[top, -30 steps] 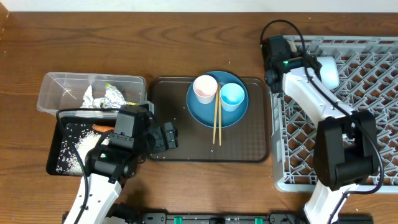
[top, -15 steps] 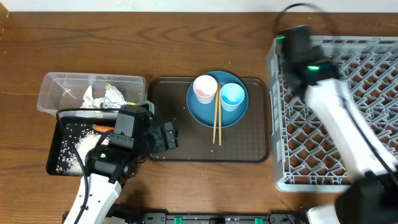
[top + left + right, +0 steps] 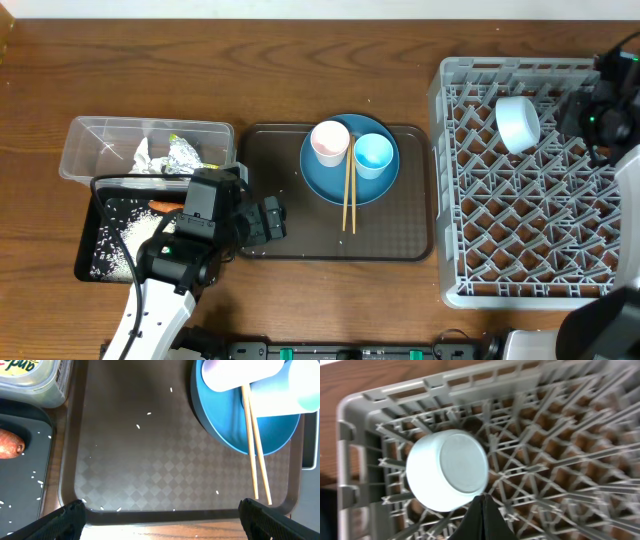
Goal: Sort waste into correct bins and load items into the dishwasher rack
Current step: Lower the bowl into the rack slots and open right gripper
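The white bowl (image 3: 517,123) (image 3: 447,470) lies tipped among the pegs at the far end of the grey dishwasher rack (image 3: 520,250) (image 3: 530,390). My right gripper (image 3: 585,112) (image 3: 484,502) is shut and empty, just right of the bowl. The blue plate (image 3: 330,178) (image 3: 235,435) carries the pinkish cup (image 3: 330,142) (image 3: 240,372), light blue cup (image 3: 373,155) (image 3: 306,385) and chopsticks (image 3: 349,195) (image 3: 255,445). My left gripper (image 3: 272,218) (image 3: 162,520) hangs open over the near-left edge of the brown tray (image 3: 290,190).
Left of the brown tray, the clear tub (image 3: 85,145) holds tissue (image 3: 145,152) and foil (image 3: 182,155). The black tray (image 3: 90,265) in front of it holds rice (image 3: 115,245) and the carrot (image 3: 165,207) (image 3: 10,444). Loose rice grains dot the brown tray (image 3: 150,460).
My right arm swung from the rack's far-left corner to its right side, leaving the bowl in the rack, and its jaws closed. The left arm has not moved.
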You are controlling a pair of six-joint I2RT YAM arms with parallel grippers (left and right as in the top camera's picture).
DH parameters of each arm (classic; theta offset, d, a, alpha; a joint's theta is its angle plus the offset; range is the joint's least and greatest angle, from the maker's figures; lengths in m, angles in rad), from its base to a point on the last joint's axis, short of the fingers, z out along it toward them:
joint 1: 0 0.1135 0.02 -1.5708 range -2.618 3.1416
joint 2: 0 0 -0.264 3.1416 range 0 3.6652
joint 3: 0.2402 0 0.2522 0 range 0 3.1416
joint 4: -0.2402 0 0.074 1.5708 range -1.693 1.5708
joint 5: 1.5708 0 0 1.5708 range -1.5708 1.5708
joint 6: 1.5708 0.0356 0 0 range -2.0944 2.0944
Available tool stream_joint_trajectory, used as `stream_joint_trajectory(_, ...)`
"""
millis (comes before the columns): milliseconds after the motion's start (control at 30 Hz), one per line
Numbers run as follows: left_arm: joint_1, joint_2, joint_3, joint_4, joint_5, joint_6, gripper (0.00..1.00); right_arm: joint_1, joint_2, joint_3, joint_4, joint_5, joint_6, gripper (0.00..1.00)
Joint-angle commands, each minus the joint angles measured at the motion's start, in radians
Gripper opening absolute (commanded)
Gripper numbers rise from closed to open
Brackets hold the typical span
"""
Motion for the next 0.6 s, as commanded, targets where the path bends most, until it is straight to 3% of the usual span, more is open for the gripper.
stream_joint_trajectory(0, 0.002, -0.005, 0.0, 0.003, 0.009, 0.006, 1.0, -0.022, 0.059, -0.001, -0.004, -0.172, 0.031, 0.01)
stream_joint_trajectory(300, 0.002, -0.005, 0.0, 0.003, 0.009, 0.006, 1.0, -0.002, 0.251, -0.001, 0.008, -0.185, 0.03, 0.01)
stream_joint_trajectory(567, 0.002, -0.005, 0.0, 0.003, 0.009, 0.006, 1.0, 0.012, 0.274, 0.0, 0.007, -0.383, 0.026, 0.02)
